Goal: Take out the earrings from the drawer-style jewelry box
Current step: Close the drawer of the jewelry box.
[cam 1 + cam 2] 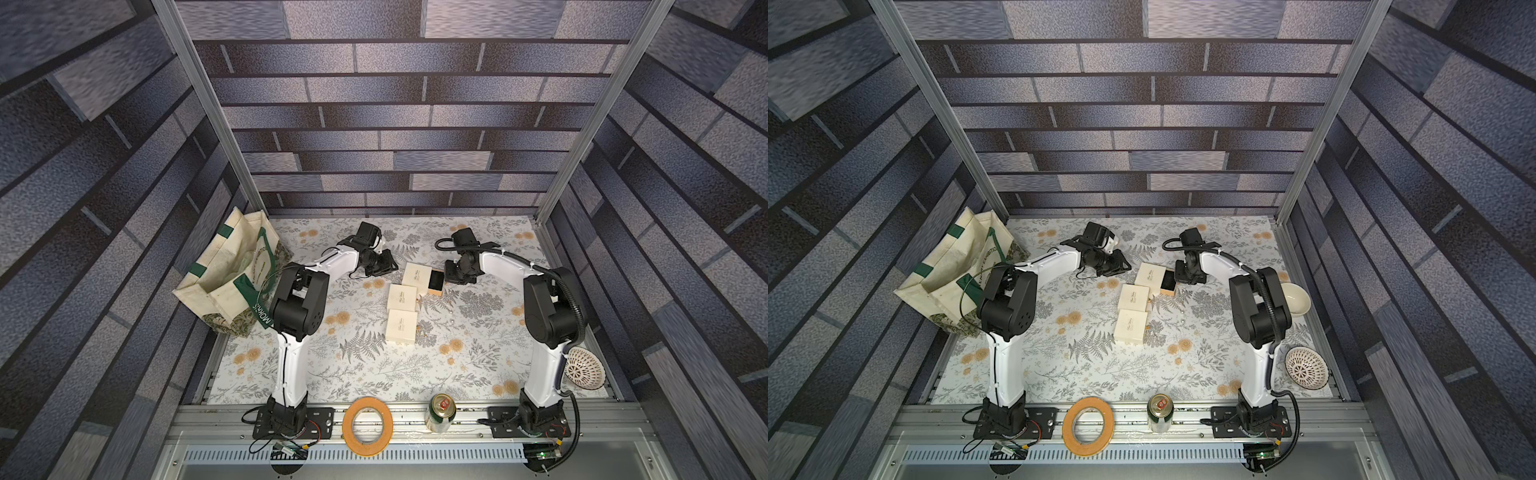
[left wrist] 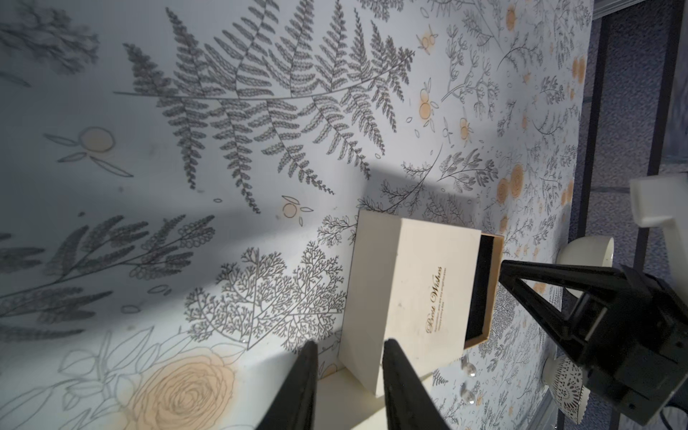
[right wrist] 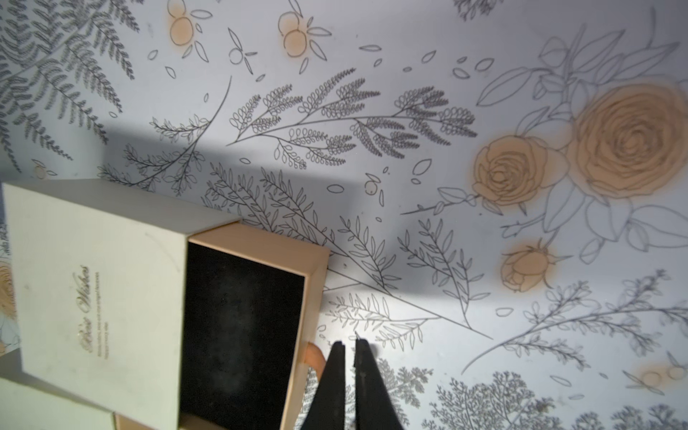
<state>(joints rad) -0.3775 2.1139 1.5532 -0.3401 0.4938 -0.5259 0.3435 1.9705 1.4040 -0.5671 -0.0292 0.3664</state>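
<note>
The far cream jewelry box [image 1: 417, 274] [image 3: 100, 275] has its drawer [image 3: 242, 327] [image 2: 484, 283] slid out, and the black lining shows nothing on it. My right gripper [image 3: 349, 344] [image 1: 446, 276] is shut just outside the drawer's end, beside the tan pull tab [image 3: 314, 355]. A thin glinting sliver shows at one tip; I cannot tell if it is held. Two shiny bead earrings [image 2: 470, 369] lie on the cloth near that box. My left gripper [image 2: 350, 346] [image 1: 390, 266] hangs open beside the box's other end, holding nothing.
Two more closed cream boxes [image 1: 402, 298] [image 1: 401, 327] lie in a row nearer me. A tote bag [image 1: 232, 274] stands at the left, a white bowl [image 1: 1295, 299] and patterned bowl [image 1: 586, 368] at the right, and a tape roll [image 1: 367, 426] and can [image 1: 441, 413] on the front rail.
</note>
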